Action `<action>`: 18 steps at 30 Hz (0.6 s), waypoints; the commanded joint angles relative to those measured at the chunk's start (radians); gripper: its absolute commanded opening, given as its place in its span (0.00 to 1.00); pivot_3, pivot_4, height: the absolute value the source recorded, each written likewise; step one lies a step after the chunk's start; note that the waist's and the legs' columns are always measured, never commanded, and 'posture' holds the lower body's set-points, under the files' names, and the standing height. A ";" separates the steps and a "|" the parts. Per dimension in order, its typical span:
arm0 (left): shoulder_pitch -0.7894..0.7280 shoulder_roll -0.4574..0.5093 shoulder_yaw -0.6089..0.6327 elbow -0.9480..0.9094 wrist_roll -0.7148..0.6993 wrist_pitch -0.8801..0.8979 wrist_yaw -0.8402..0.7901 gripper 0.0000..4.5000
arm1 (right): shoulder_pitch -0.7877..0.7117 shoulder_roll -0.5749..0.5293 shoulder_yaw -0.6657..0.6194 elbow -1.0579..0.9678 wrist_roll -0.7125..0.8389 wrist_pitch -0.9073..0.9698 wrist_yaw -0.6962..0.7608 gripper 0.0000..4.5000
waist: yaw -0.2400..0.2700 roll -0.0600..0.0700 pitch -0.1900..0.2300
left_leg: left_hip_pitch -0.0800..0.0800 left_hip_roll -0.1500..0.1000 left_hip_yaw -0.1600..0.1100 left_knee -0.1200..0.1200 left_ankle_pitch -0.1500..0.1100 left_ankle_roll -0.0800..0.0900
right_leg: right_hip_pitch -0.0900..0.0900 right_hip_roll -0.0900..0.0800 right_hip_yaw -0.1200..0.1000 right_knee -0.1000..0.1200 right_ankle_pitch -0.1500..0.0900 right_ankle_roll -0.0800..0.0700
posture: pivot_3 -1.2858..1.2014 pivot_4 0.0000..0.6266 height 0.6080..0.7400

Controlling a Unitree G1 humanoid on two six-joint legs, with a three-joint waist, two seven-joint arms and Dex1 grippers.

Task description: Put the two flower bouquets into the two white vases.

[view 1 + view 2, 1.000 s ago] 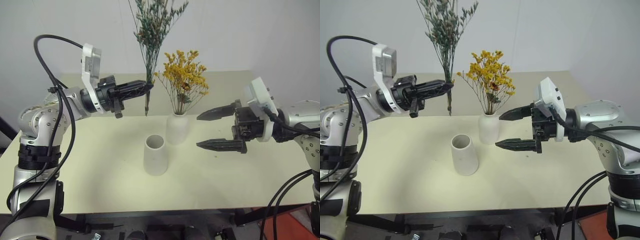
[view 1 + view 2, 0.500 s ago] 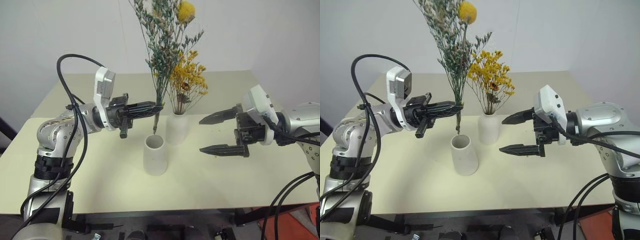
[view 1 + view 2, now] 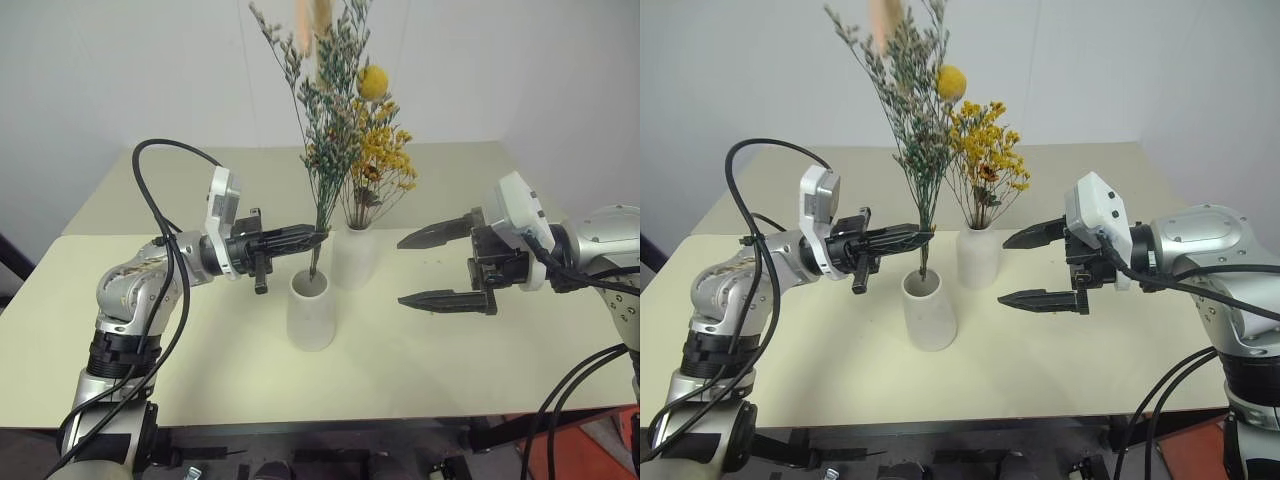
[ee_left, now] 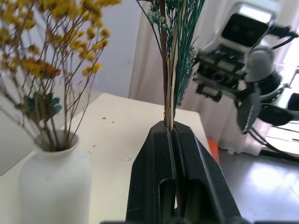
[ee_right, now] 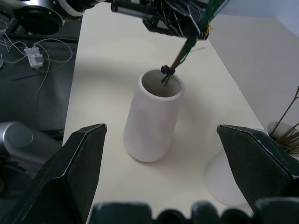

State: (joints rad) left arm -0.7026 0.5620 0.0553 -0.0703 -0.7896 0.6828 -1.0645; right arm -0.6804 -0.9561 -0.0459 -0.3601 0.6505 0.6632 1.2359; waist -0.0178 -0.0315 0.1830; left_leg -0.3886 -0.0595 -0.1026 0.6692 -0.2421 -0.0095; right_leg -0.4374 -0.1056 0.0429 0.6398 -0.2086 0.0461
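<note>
The left gripper (image 3: 318,236) had its fingers (image 4: 174,154) pinched shut on the stems of the green bunch (image 3: 325,120), holding it nearly upright. The stem ends sat just at the mouth of the tall vase (image 3: 309,310), slightly toward its 12 o'clock rim, as the right wrist view showed. The yellow bunch (image 3: 380,160) already stood in the round vase (image 3: 353,257), which was close by at 1 o'clock from the tall one. The right gripper (image 3: 440,268), at 3 o'clock from both vases, hung with its fingers spread wide and held nothing.

To finish well, the stems probably needed lowering straight down, kept off the rim so the vase would not tip on the worktop (image 3: 200,350). Letting go seemed wise only once the ends were deep inside, keeping the sprigs from snagging the yellow blossoms.
</note>
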 commanded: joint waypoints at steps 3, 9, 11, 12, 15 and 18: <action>0.018 0.002 -0.001 -0.039 0.022 -0.030 -0.010 0.00 | -0.002 -0.003 -0.020 -0.021 0.007 -0.017 -0.008 1.00 | -0.001 0.000 0.000 | 0.000 0.000 0.000 0.000 0.000 0.000 | 0.000 0.000 0.000 0.000 0.000 0.000 | 0.52 0.24 1.00; 0.074 0.032 -0.024 -0.073 0.056 -0.041 -0.047 0.00 | -0.002 -0.002 -0.018 -0.020 0.003 -0.018 -0.012 1.00 | 0.000 0.000 0.000 | 0.000 0.000 0.000 0.000 0.000 0.000 | 0.000 0.000 0.000 0.000 0.000 0.000 | 0.52 0.24 1.00; 0.088 0.035 -0.021 -0.085 0.055 -0.038 -0.048 0.00 | -0.002 -0.001 -0.018 -0.020 0.004 -0.017 -0.013 1.00 | 0.001 0.000 0.000 | 0.000 0.001 0.000 0.000 0.000 0.000 | 0.000 0.000 0.000 0.000 0.000 0.000 | 0.52 0.24 1.00; 0.094 0.037 -0.021 -0.091 0.057 -0.038 -0.046 0.00 | -0.002 -0.001 -0.017 -0.020 0.004 -0.017 -0.014 1.00 | 0.001 0.000 0.000 | 0.000 0.001 0.000 0.000 0.000 0.000 | 0.000 0.000 0.000 0.000 0.000 0.000 | 0.52 0.24 1.00; 0.101 0.042 -0.023 -0.100 0.074 -0.037 -0.029 0.00 | -0.003 0.002 -0.012 -0.016 0.000 -0.021 -0.016 1.00 | 0.000 0.000 0.000 | 0.000 0.001 0.000 0.000 0.000 0.000 | 0.000 0.000 0.000 0.000 0.000 0.000 | 0.52 0.24 1.00; 0.103 0.047 -0.018 -0.105 0.076 -0.022 -0.016 0.16 | -0.004 0.005 -0.009 -0.014 -0.004 -0.024 -0.018 1.00 | 0.000 0.000 0.000 | 0.000 0.001 0.000 0.000 0.000 0.000 | 0.000 0.000 0.000 0.000 0.000 0.000 | 0.52 0.24 1.00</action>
State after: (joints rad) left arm -0.5953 0.5965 0.0206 -0.1421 -0.7105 0.6600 -1.0858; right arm -0.6804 -0.9494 -0.0459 -0.3615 0.6476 0.6613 1.2206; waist -0.0178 -0.0315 0.1830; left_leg -0.3884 -0.0582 -0.1024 0.6691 -0.2422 -0.0094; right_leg -0.4373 -0.1052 0.0429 0.6398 -0.2086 0.0460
